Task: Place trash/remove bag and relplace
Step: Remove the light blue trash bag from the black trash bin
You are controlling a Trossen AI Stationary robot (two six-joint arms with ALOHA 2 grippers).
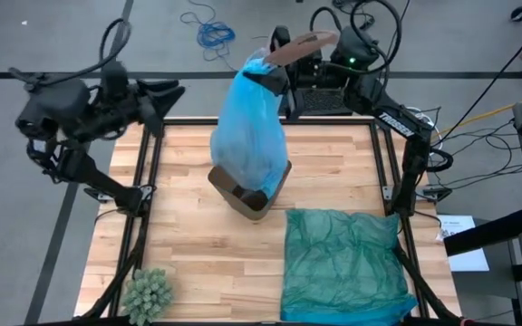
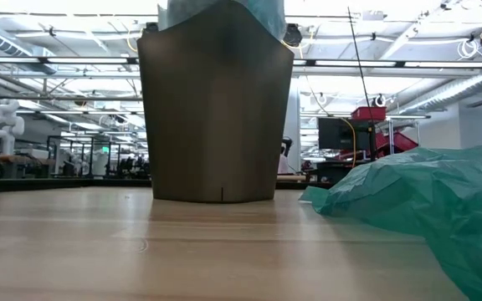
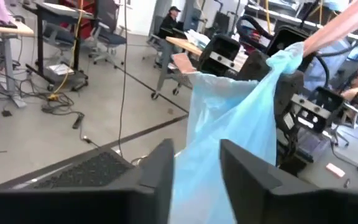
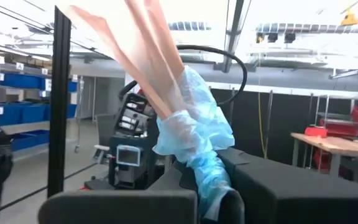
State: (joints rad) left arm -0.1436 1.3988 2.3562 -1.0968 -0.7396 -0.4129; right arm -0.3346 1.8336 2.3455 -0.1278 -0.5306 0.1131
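Wood tabletop (image 1: 188, 244): bin (image 1: 247, 192) mid-table. Right gripper (image 1: 273, 65) raised at far edge, clamped on bag (image 1: 247, 122) neck, which I see lifted out, bottom still over bin. Left gripper (image 1: 166, 93) in motion at far-left, fingers apart, empty. Bin contents hidden.

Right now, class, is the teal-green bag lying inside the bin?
No: the teal-green bag lies flat on the table, beside the bin.

bag (image 1: 247, 127) over bin (image 1: 250, 195) mid-table, second bag (image 1: 343, 263) right of it — plant ball (image 1: 146, 292) front-left corner
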